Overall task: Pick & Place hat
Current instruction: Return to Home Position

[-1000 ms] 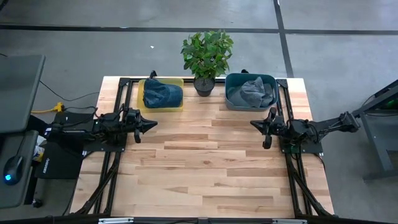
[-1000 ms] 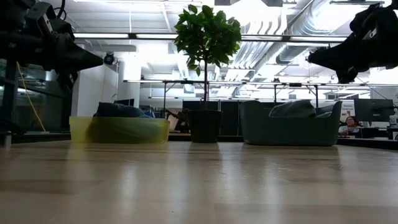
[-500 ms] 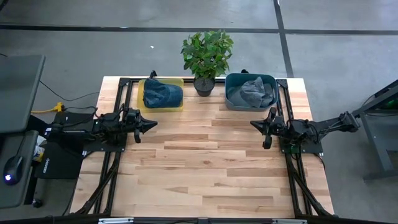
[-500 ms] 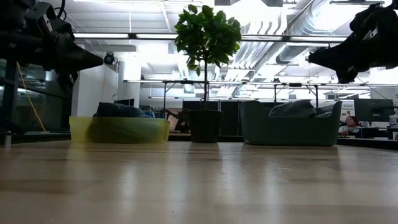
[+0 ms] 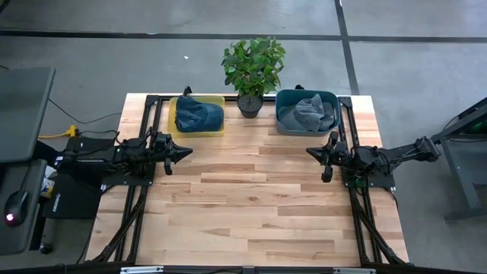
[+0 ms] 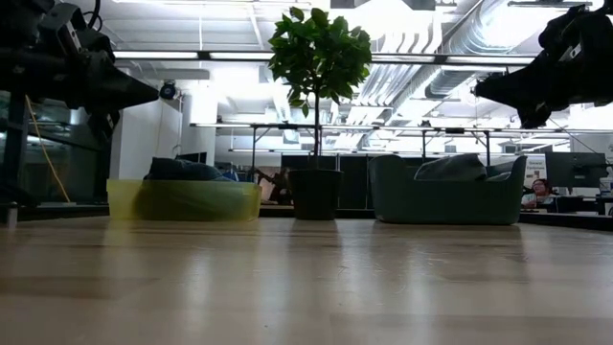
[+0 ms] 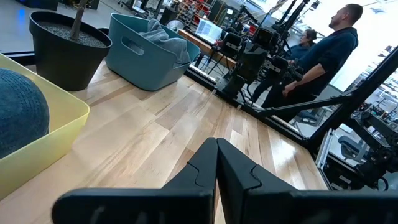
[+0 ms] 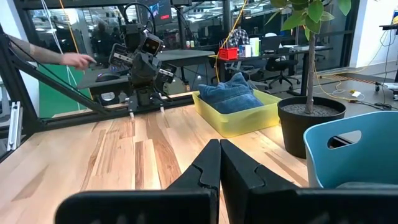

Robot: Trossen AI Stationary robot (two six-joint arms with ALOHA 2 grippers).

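Both caps lie in their bins along the upper edge of the table point(image 5: 251, 198) in the high view. The dark blue cap point(image 5: 198, 116) sits in the yellow bin point(image 5: 196, 134), upper left of centre. The gray cap point(image 5: 308, 113) sits crumpled in the teal bin point(image 5: 278, 103), upper right of centre. A potted plant point(image 5: 253, 65) stands between the bins.

The blue cap looks like denim and keeps a rounded dome. The gray one is a softer, slumped cloth with folds. Both are probably light and limp and would give under a pinch, so the stiffer brim or a gathered fold of the crown seems the surest place to take hold. The yellow bin is a shallow tray of thin, slightly see-through plastic. The teal bin is deeper, with rounded corners and a cut-out handle. The table is pale wood planks with visible grain.

The left gripper point(image 5: 185, 151) hovers at mid-left, well apart from the bins, its fingers point(image 7: 200, 171) pressed together on nothing. The right gripper point(image 5: 310, 151) hovers at mid-right, its fingers point(image 8: 208, 163) likewise closed and empty.
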